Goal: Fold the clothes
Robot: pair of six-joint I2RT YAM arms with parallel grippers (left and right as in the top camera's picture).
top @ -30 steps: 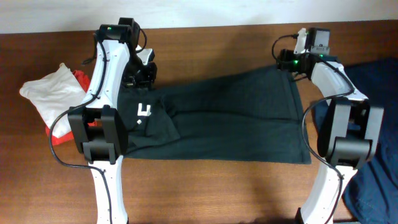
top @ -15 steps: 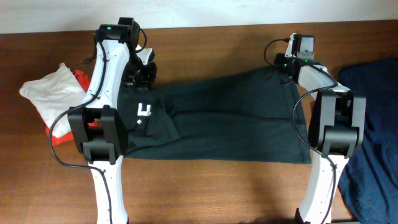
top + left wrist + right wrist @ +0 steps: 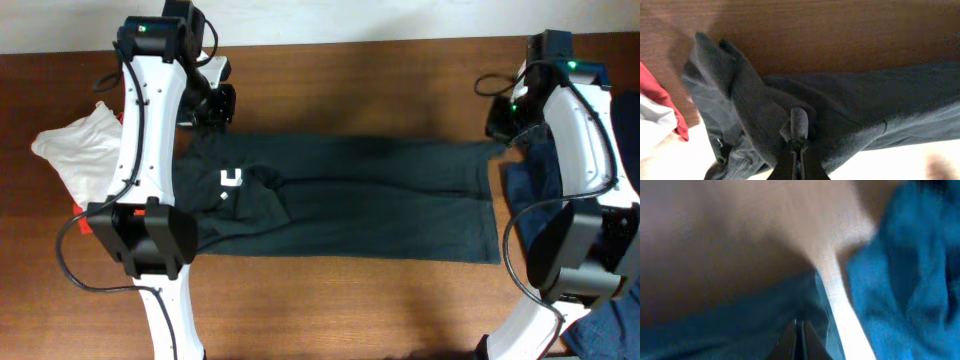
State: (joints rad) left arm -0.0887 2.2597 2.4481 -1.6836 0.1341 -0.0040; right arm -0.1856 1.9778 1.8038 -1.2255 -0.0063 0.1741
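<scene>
Trousers first, from overhead: dark trousers (image 3: 350,200) spread out with the far edge lifted off the tabletop (image 3: 350,70), long axis running left to right, waist end with a white logo (image 3: 231,179) toward the left arm, leg hems toward the right arm. Left claw (image 3: 207,105) at the far waist corner, right claw (image 3: 503,130) at the far hem corner, far long edge drawn straight between them, near long edge lying free toward the arm bases. White cloth (image 3: 75,150) over a red cloth (image 3: 127,125) just beside the waist end; blue garment (image 3: 528,185) right against the hems. From the left wrist: left claw (image 3: 797,150) pressed together on a raised pleat of the dark fabric, rest of the waist bunched and sagging off to one side, red and white cloth at the frame edge, bare wood beyond. From the right wrist, badly blurred: right claw (image 3: 799,330) closed to a thin line, pinching the hem corner by the look of it, blue garment close alongside. Judged next: probably a lengthwise fold, far edge carried across the short way onto the near edge, so travel square to the long axis. Neither arm nearer, one at each end; hence equal pace needed, or a skewed crease likely.
</scene>
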